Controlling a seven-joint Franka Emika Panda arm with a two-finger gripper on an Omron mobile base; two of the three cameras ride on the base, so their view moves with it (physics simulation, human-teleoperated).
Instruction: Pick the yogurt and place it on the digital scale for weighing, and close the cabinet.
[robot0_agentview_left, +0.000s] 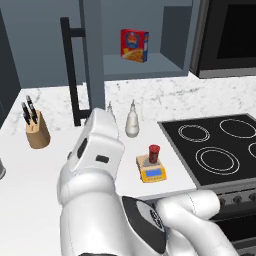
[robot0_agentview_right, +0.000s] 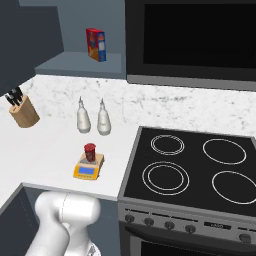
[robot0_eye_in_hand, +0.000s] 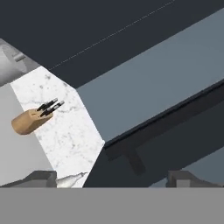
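One half of the job looks done, judging by how things lie: the cabinet stands open, its door swung out edge-on toward the counter with the long black bar handle facing the arm, and a red-and-blue box sits on the bare shelf at about 2 o'clock from that handle. In the hand view the door's handle runs slantwise close ahead, which suggests the hand is turned that way to push the door shut. The gripper shows two tips set wide apart with nothing between them. At 5 o'clock from the two white bottles lies the digital scale, and the yogurt stands upright on its plate, placed there for weighing.
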